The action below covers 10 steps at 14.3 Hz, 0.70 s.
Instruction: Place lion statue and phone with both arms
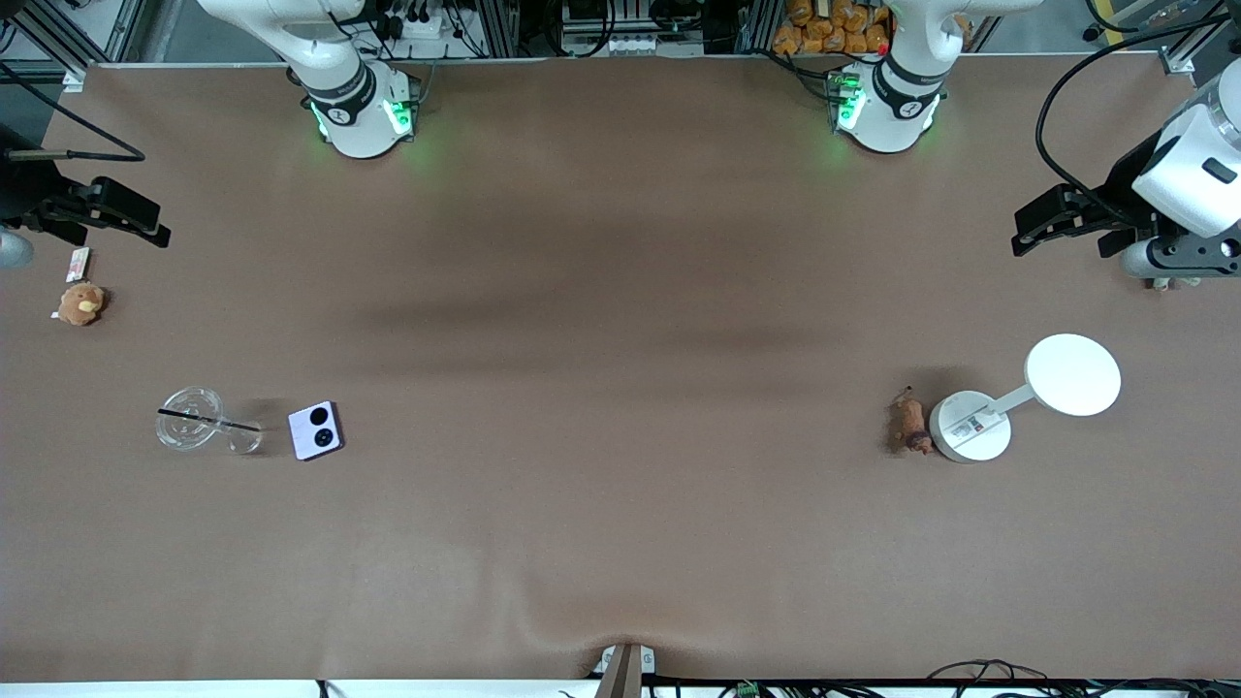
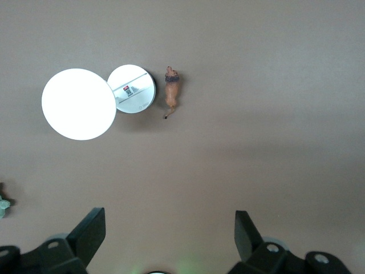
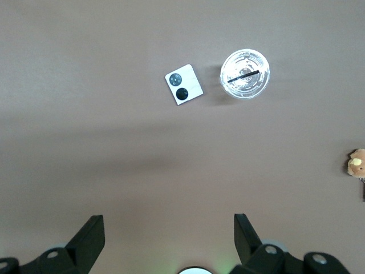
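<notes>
Table (image 1: 620,291): brown cloth, smooth at the front edge.
Phone (image 1: 316,431): beside clear cup (image 1: 191,419).
Lion statue (image 1: 908,425): touching white lamp (image 1: 971,427).
Left gripper (image 2: 170,240), right gripper (image 3: 169,240): fingers spread, waiting high at the table ends.

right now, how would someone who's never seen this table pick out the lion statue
Go to the left arm's end of the table and find the white lamp with its round base and disc head. The lion statue lies right beside that base, toward the table's middle. It is the only small reddish-brown figurine there, elongated, with a thin tail.
</notes>
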Each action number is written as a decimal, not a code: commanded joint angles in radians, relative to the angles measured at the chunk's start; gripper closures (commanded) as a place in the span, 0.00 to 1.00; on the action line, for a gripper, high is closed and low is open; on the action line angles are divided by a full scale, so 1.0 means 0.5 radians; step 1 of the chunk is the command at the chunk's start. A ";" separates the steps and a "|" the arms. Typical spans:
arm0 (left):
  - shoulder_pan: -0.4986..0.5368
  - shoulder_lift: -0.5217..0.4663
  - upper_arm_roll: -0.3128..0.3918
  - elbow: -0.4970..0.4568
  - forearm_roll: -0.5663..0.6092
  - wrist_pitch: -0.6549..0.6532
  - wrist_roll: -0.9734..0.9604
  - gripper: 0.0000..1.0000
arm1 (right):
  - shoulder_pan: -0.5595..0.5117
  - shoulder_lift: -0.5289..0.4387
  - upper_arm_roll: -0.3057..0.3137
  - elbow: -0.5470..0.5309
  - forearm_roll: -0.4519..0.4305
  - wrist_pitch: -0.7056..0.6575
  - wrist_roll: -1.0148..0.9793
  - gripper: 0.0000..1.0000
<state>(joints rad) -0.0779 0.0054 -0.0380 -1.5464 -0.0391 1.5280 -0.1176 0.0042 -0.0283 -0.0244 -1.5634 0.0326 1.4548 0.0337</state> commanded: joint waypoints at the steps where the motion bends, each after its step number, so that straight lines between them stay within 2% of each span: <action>1: 0.012 -0.029 -0.004 0.000 0.017 -0.028 0.005 0.00 | -0.018 -0.032 0.018 -0.015 -0.019 -0.023 0.012 0.00; 10: 0.009 -0.032 -0.007 0.019 0.078 -0.062 0.014 0.00 | -0.030 -0.005 0.027 -0.009 -0.019 0.008 0.031 0.00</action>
<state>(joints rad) -0.0771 0.0024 -0.0359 -1.5433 -0.0327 1.5228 -0.1170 0.0033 -0.0261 -0.0246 -1.5638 0.0322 1.4546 0.0339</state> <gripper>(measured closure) 0.000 0.000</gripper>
